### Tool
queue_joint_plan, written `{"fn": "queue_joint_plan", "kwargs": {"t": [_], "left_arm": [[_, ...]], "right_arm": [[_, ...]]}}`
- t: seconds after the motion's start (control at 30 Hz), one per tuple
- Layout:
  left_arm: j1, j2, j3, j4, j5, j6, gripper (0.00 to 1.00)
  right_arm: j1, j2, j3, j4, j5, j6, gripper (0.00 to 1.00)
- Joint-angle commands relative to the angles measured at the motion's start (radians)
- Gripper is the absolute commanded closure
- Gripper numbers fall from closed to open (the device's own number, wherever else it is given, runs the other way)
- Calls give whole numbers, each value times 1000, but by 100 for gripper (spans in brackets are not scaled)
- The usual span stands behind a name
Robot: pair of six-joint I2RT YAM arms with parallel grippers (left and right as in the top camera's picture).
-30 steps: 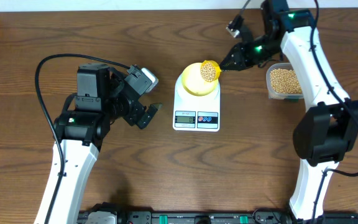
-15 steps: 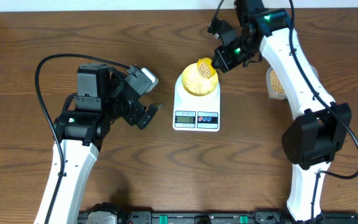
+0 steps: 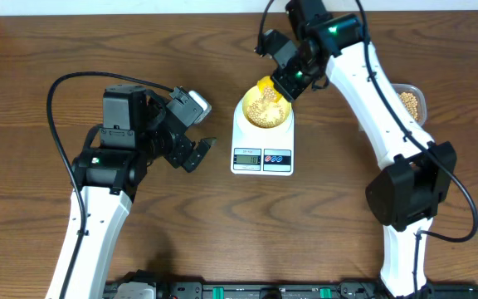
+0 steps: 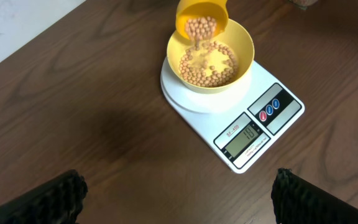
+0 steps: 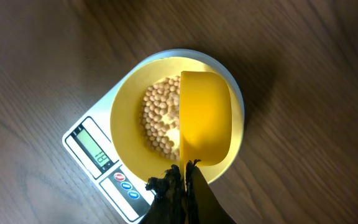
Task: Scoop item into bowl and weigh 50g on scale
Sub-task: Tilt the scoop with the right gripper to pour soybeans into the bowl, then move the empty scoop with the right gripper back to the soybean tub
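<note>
- The right arm reaches to upper centre; the right gripper (image 5: 180,186) clenches the scoop (image 5: 205,118), tipped over the bowl (image 4: 246,50).
- Beans (image 4: 207,62) lie in the bowl, on the scale (image 3: 261,158) at centre.
- The left gripper (image 3: 199,153) hangs left of the scale, jaws spread, empty.

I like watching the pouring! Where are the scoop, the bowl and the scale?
scoop (image 4: 202,7): left wrist view, on its upper yellow wall.
bowl (image 4: 244,48): left wrist view, on its right inner wall.
scale (image 4: 248,134): left wrist view, on its grey screen.
</note>
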Motion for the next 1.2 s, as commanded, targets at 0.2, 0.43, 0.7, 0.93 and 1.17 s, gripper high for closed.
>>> {"fn": "queue_joint_plan", "kwargs": {"t": [0.2,0.43,0.7,0.93,1.17], "left_arm": [[5,-5,-12,3,-7,-12,3],[5,-5,-12,3,-7,-12,3],[5,-5,-12,3,-7,-12,3],[5,-5,-12,3,-7,-12,3],[5,-5,-12,3,-7,-12,3]], "right_arm": [[14,-19,25,-11,71,-51,99],[15,-43,25,-16,66,-83,99],[13,-59,25,-24,63,-83,99],[27,-60,25,-42,63,-129,99],[18,-61,31,-37,67,-99,99]]}}
